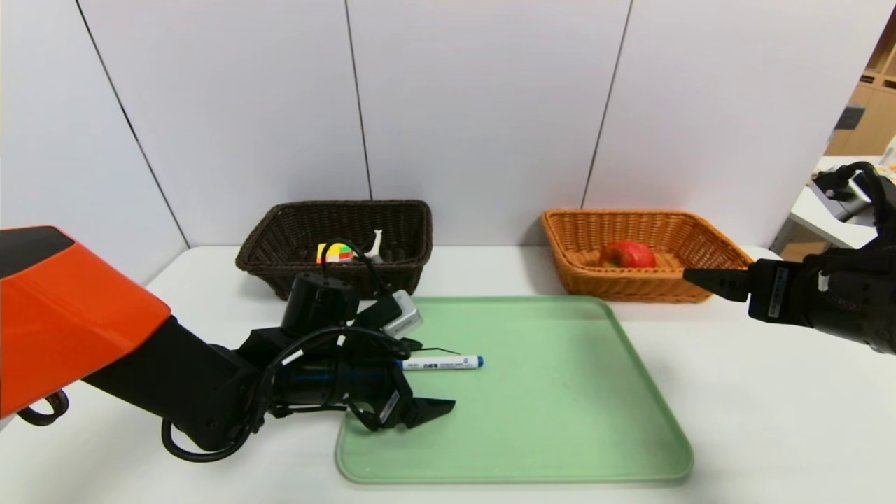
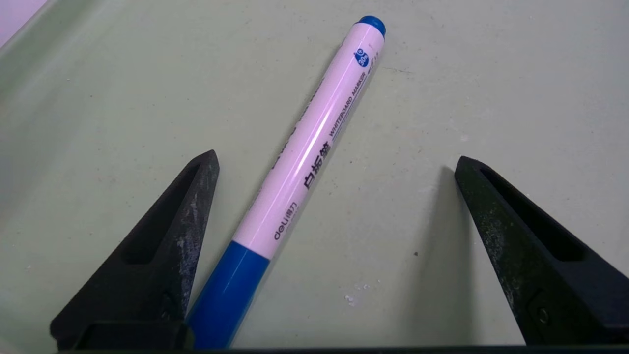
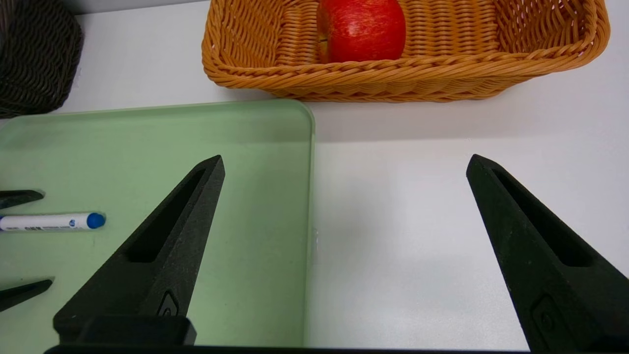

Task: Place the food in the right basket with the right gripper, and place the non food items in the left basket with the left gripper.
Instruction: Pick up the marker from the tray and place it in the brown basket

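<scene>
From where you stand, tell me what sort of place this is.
Probably a robot test or demonstration station: a white table holds a green tray and two wicker baskets, and two robot arms reach in before plain white panels.

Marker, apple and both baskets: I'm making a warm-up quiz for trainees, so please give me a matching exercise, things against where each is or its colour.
1. Marker
2. Apple
3. Left basket
4. Right basket

A. Orange-brown wicker
B. Between the left gripper's open fingers, on the green tray
C. Dark brown wicker
D. Inside the right basket

Pairs: 1-B, 2-D, 3-C, 4-A
</scene>
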You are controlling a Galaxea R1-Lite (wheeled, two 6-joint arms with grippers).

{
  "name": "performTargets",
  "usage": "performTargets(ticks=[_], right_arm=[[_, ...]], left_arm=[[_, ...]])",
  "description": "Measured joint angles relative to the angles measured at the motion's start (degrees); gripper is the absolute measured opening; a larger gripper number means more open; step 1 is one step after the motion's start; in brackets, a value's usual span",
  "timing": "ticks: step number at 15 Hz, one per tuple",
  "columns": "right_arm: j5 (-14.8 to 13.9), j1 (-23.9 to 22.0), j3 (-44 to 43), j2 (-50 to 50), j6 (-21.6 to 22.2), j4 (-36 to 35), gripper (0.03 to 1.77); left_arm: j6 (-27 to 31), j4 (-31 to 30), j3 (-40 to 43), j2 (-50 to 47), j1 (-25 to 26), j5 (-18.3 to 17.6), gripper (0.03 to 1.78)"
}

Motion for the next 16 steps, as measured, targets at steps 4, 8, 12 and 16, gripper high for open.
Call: performTargets(ticks=[4,8,12,16], right_arm=[[0.0,0.0,-0.3,-0.1,0.0,0.0,1.70],[0.0,0.0,-0.2,-0.1,0.0,0.0,1.70],[0.0,0.0,-0.4,-0.1,0.0,0.0,1.70],[0.1,0.0,-0.4,-0.1,0.0,0.0,1.70]], left_arm=[[-0.1,0.0,0.1,0.0,-0.2,0.1,1.54],[-0.2,0.0,0.1,0.0,-0.4,0.1,1.03],[-0.2,0.1,0.1,-0.1,-0.3,0.0,0.62],[-0.3,0.0,0.1,-0.2,-0.3,0.1,0.24]])
